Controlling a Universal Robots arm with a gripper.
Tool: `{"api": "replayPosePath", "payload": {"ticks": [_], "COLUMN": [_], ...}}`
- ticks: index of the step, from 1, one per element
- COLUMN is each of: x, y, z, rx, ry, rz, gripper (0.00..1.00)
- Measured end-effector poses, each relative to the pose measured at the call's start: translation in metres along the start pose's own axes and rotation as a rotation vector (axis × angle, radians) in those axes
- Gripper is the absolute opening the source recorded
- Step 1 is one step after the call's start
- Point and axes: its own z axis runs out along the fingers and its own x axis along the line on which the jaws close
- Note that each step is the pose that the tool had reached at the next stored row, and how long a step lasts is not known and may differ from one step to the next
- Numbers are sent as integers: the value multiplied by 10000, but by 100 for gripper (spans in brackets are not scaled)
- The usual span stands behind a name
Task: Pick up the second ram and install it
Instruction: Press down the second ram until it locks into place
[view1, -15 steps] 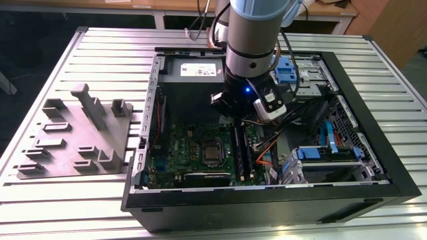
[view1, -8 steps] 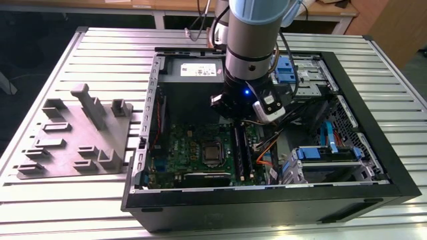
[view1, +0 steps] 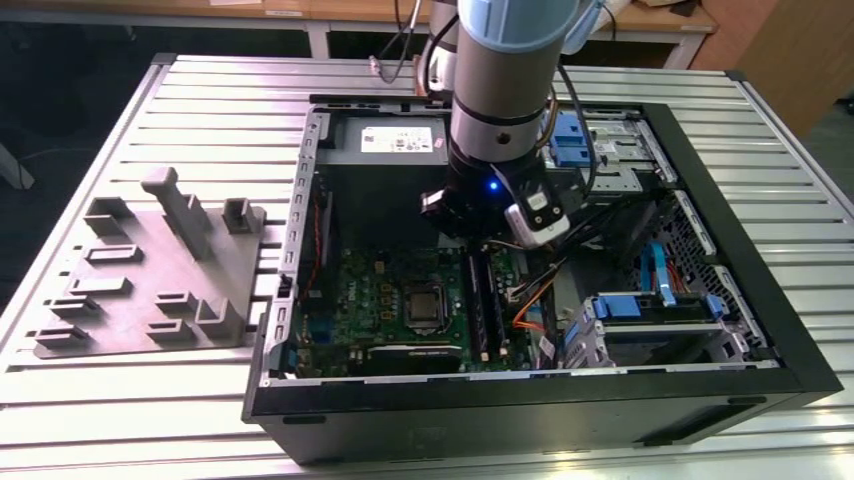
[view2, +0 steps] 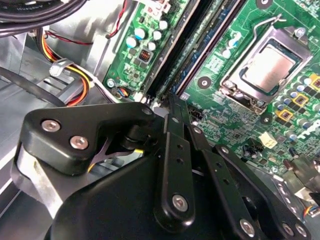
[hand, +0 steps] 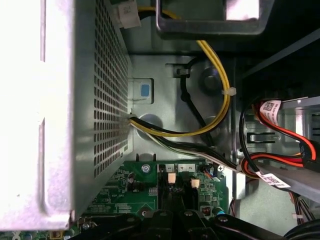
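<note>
Seen from the exterior view: a ribbed aluminium bench (view1: 200, 110) carrying an open black computer case (view1: 534, 400), lying on its side, with a grey moulded fixture tray (view1: 134, 300) just beside it toward the exterior view's left. Reaching down into the case, a silver-and-blue robot arm (view1: 507, 90), with its black gripper (view1: 501, 240) low over the green motherboard (view1: 360, 300), at the end of the memory slots nearest the grey metal power supply box (view1: 387, 140). In the second wrist view, gripper (view2: 171, 102) drawn closed to one narrow black tip, hovering at or touching the end of the long black slots (view2: 185, 50); cannot tell whether anything is pinched there. Square silver processor socket (view2: 267, 67) just beside those slots. Second ram, a thin flat dark memory stick (view1: 478, 300), seemingly standing on its long edge in the slot rows next to the socket, directly below the gripper; hard to separate stick from slot with certainty. In the first wrist view, perforated wall of the power supply box (hand: 50, 100) close alongside, a bundle of yellow and black cables (hand: 220, 85) looping behind the board, and the black gripper linkage (hand: 170, 220) over the board's edge.
</note>
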Motion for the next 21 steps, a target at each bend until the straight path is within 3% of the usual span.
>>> {"api": "replayPosePath", "payload": {"ticks": [12, 14, 19, 21], "x": [1, -2, -6, -7], "y": [-1, 5, 6, 7], "z": [27, -7, -186, -200], "rx": [-49, -82, -50, -51], "ry": [-11, -23, -12, -12], "rz": [2, 2, 2, 1], "gripper": [10, 10, 10, 10]}}
